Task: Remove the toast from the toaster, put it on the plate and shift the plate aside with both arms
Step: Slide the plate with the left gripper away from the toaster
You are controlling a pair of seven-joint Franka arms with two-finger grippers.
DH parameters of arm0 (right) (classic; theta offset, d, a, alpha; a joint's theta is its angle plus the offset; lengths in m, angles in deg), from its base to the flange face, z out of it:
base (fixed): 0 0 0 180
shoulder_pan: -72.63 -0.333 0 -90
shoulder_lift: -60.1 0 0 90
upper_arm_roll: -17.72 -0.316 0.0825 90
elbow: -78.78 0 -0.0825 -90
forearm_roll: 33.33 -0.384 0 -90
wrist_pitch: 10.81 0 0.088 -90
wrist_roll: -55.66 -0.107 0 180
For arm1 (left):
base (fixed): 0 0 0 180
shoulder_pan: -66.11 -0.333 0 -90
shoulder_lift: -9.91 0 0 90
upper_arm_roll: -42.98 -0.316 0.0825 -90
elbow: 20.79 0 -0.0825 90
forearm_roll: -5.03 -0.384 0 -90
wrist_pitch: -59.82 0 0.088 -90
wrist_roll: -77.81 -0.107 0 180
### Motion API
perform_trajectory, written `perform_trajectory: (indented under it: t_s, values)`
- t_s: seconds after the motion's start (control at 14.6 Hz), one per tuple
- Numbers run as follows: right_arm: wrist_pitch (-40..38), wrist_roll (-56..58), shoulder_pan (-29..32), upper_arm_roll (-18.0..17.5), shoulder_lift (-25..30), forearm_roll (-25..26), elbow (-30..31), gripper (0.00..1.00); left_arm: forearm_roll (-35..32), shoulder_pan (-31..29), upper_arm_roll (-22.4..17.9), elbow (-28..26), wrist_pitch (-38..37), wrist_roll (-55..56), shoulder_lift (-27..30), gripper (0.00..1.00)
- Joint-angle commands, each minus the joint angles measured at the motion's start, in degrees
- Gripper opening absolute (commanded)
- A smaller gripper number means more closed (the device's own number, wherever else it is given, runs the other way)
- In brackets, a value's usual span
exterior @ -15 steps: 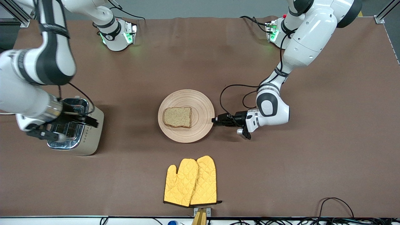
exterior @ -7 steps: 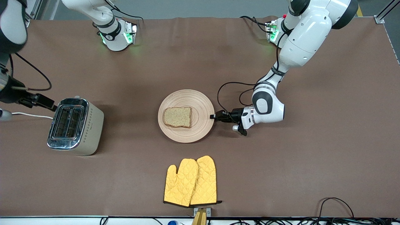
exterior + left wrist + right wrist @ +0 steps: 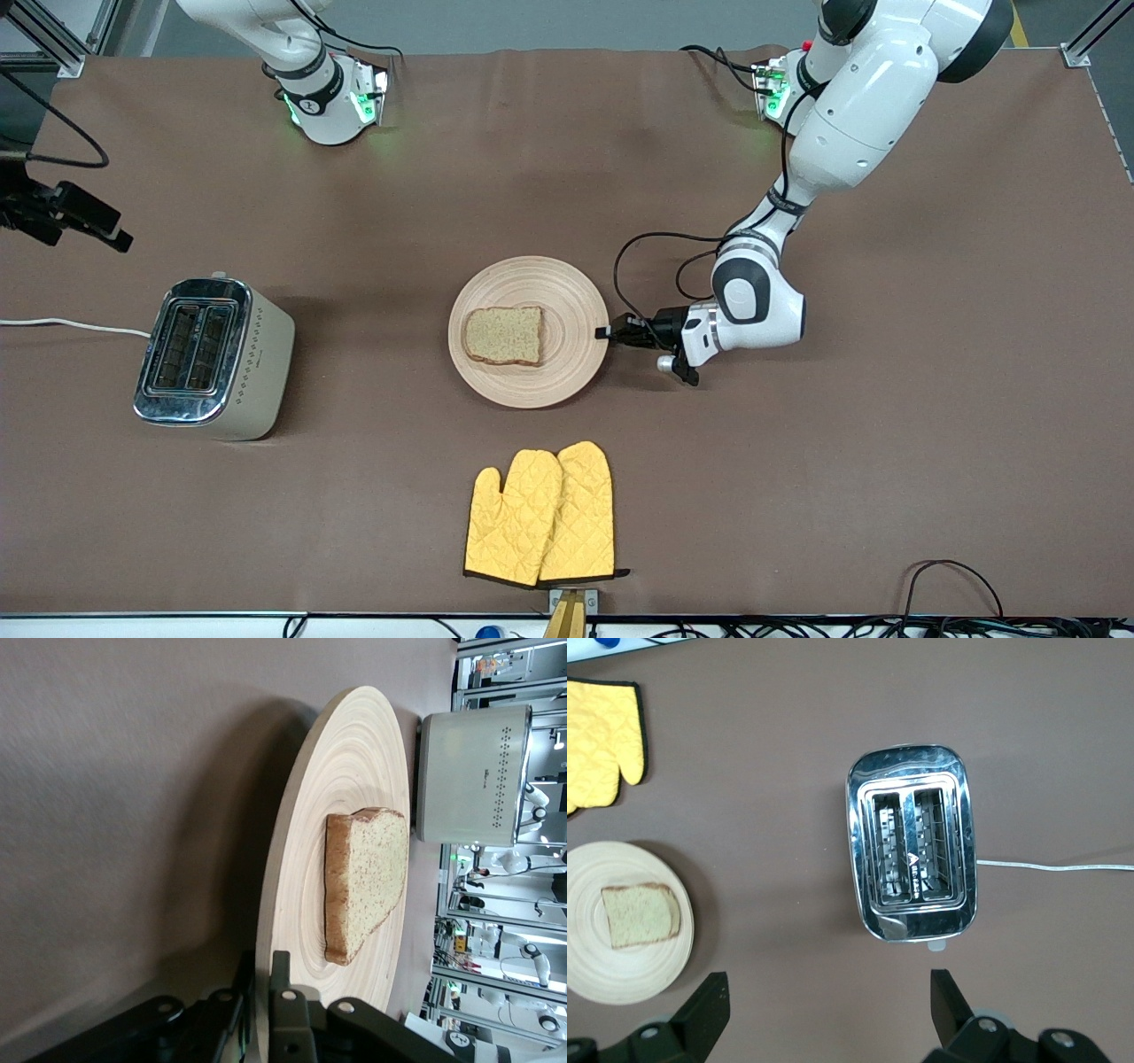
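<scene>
Now toast on plate, left gripper jaws clamped on its rim, right gripper jaws apart, high by toaster.

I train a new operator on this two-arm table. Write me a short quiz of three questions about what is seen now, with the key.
1. Fill in: the right claw hangs open over the brown table, near the shiny silver two-slot toaster, whose slots are ___.
2. Which claw is at the rim of the round light-wood plate, toward the left arm's end of the table? A. the right claw B. the left claw C. neither
3. True or false: the squarish tan-brown toast slice lies flat on the plate.

Key: 1 empty; 2 B; 3 true.
</scene>
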Motion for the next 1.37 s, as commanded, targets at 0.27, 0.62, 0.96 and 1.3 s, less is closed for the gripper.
perform_trajectory:
  t_s: [0.27,0.62,0.96,1.3]
  values:
    - [-1.55,12.44,2.72,-0.58,0.83,4.32,-0.23,1.00,-10.92,-7.64,-0.18,0.69,-0.48,8.64,7.49,0.00]
    - [-3.04,3.38,2.64,-1.02,0.92,3.70,-0.23,1.00,-21.37,-22.31,-0.18,2.01,-14.26,8.39,9.17,0.00]
    - [-3.22,4.89,2.55,-1.02,0.92,3.97,-0.23,1.00,-32.02,-36.82,-0.17,7.89,-25.52,7.68,6.36,0.00]
    - [-3.31,4.89,2.11,-1.02,0.39,4.14,-3.92,1.00,-37.03,-44.48,-0.26,9.48,-25.89,6.98,4.25,0.00]
